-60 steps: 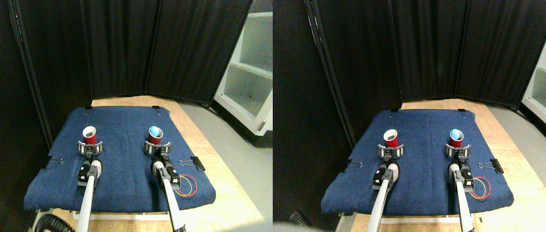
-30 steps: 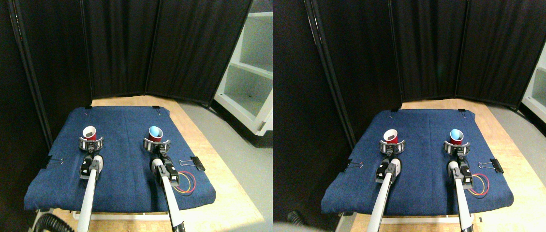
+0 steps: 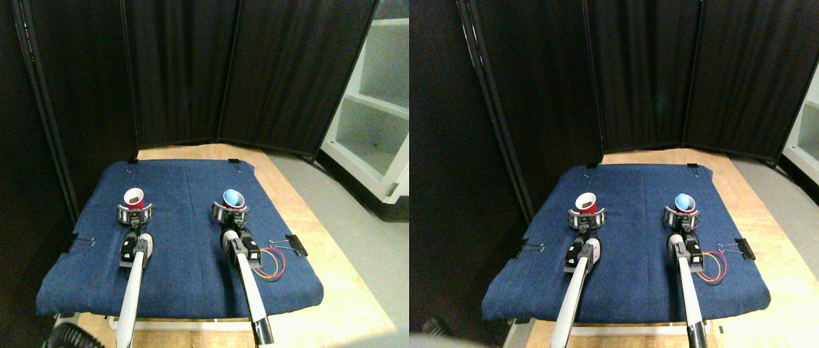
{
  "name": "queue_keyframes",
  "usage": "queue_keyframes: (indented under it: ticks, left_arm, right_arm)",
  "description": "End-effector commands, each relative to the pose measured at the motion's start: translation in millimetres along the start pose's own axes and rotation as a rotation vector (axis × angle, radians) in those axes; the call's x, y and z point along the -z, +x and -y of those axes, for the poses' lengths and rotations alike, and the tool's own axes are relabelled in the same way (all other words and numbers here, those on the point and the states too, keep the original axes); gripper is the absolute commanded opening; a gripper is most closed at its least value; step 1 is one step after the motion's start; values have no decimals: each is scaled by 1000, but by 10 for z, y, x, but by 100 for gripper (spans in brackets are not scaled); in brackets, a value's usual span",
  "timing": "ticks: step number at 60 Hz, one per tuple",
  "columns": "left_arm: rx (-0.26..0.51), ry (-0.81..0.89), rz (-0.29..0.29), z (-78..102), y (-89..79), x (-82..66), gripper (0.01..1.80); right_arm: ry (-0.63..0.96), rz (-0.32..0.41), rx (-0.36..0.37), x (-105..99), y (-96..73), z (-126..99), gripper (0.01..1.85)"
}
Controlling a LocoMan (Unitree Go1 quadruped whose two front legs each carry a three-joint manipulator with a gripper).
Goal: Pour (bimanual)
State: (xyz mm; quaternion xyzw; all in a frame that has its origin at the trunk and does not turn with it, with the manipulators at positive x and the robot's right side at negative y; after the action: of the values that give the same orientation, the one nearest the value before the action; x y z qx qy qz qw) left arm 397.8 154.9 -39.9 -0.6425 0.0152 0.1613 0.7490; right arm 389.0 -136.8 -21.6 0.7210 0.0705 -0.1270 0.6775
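Two red cups sit on a blue cloth [image 3: 184, 185]. The left red cup [image 3: 134, 197] has a white inside with something dark low in it. My left gripper [image 3: 135, 212] is open around this cup, its grey jaws ringing the lower half. The right red cup [image 3: 233, 198] shows a light blue inside and leans slightly left. My right gripper [image 3: 229, 211] is open around it the same way. The cups are about a third of the cloth's width apart.
The cloth covers a wooden table [image 3: 340, 290] and is pinned by black binder clips [image 3: 295, 244] at its edges. Red and yellow wires [image 3: 273, 265] loop beside my right arm. Black curtains [image 3: 235, 72] close the back and left. A white shelf unit [image 3: 373, 109] stands at right.
Both grippers have moved up in the picture, towards the cups. The right one has also shifted a little left, uncovering more of the wires.
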Motion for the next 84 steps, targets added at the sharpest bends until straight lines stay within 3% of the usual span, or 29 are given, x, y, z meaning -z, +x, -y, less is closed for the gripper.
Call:
queue_keyframes:
  ticks: [1, 12, 27, 30, 33, 35, 39, 46, 64, 76, 84]
  left_arm:
    - [-43, 46, 20, -116, 46, -14, 113]
    - [-46, 47, 7, -109, 73, -12, 115]
    - [-54, 56, 45, -97, 77, 6, 95]
    - [-46, 72, 74, -97, 76, 7, 81]
    - [-38, 85, 98, -100, 75, 6, 53]
    - [-41, 89, 109, -105, 75, 2, 33]
    - [-40, 102, 122, -107, 71, 2, 33]
    - [-43, 114, 143, -113, 56, -10, 33]
    - [-17, 117, 124, -105, -25, -52, 33]
    - [-6, 125, 122, -86, -86, -82, 33]
    - [17, 143, 71, 3, -146, -79, 33]
  right_arm:
    - [6, 6, -41, -27, 42, -33, 105]
    - [-11, 19, -34, -66, 68, -11, 112]
    - [-34, 54, -14, -134, 77, 0, 106]
    - [-45, 62, -25, -140, 77, 7, 97]
    - [-64, 93, -43, -140, 86, 15, 80]
    - [-84, 145, -55, -126, 79, 11, 54]
    - [-72, 190, -53, -120, 87, 5, 33]
    - [-62, 167, -42, -126, 71, -23, 33]
    - [-105, 128, -52, -133, 14, -71, 33]
    - [-175, 99, -104, -99, -36, -136, 33]
    - [-215, 54, -143, -42, -110, -300, 33]
